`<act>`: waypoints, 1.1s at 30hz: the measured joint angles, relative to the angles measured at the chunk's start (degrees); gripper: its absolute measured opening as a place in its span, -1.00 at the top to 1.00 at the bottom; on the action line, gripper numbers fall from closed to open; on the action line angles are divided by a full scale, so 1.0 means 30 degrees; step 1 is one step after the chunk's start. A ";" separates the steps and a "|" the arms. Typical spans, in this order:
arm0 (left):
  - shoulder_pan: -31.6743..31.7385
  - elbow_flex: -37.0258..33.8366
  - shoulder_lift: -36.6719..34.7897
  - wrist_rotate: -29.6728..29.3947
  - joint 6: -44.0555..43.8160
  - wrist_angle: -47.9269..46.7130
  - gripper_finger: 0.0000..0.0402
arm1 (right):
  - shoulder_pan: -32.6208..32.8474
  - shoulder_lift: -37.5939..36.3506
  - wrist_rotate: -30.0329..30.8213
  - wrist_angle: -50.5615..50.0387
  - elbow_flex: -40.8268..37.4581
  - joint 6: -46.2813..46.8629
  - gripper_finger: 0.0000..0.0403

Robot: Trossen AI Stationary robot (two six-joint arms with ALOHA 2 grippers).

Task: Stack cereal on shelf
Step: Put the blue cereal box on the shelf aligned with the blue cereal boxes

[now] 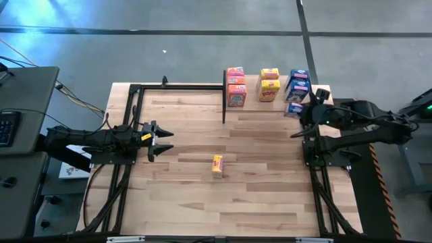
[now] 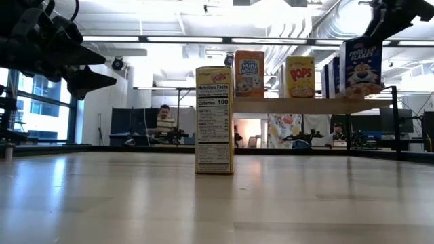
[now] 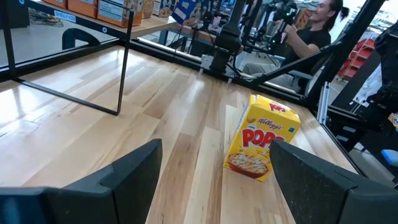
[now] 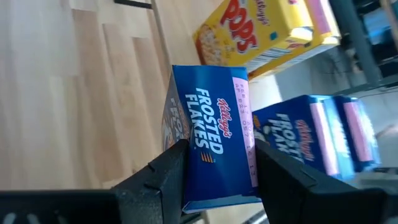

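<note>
From above, you have the shelf [image 1: 317,89] standing at the counter's [image 1: 202,196] twelve-to-two o'clock edge. On it sit the orange-pink boxes [image 1: 236,86], the yellow boxes [image 1: 269,85] to their three o'clock, and the blue boxes [image 1: 299,81] beyond those. One lone yellow box [image 1: 217,166] stands upright near the counter's middle, slightly toward six o'clock. Your right gripper [image 1: 298,108] is at the shelf's front edge, just at six o'clock of the blue boxes, with a blue box [image 1: 293,108] between its jaws. Your left gripper [image 1: 164,140] hangs over the counter at nine o'clock, jaws spread, well apart from the lone yellow box.

From counter height, you see the lone yellow box [image 2: 214,120] upright with its nutrition panel facing the camera. Behind it the shelf [image 2: 298,106] carries an orange-pink box [image 2: 249,73] and a yellow box [image 2: 300,76]. The held blue box [image 2: 363,67] hangs at the shelf's three o'clock end. A person [image 2: 163,123] sits in the room behind.

Through your left wrist camera, the lone yellow box [image 3: 262,137] lies ahead of the spread jaws, untouched, and another person [image 3: 311,38] sits beyond the counter.

Through your right wrist camera, the jaws pinch the blue box [image 4: 214,143] on both sides, beside another blue box [image 4: 314,140] and a yellow box [image 4: 264,28].
</note>
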 joint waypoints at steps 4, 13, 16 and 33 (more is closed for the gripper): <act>0.0002 0.0000 0.0002 0.0004 0.0000 0.0002 -0.44 | -0.0007 0.0027 0.0876 0.0007 0.0000 -0.0677 0.20; 0.0004 0.0000 0.0001 0.0001 0.0005 0.0000 -0.44 | -0.0015 0.0029 0.1676 0.0015 0.0000 -0.1315 0.20; 0.0003 0.0000 0.0003 -0.0004 0.0007 0.0000 -0.44 | -0.0015 0.0029 0.1717 0.0022 0.0000 -0.1307 0.20; -0.0004 0.0000 0.0001 0.0004 0.0000 0.0005 -0.44 | -0.0068 0.0029 0.1720 0.0416 0.0000 -0.1212 0.20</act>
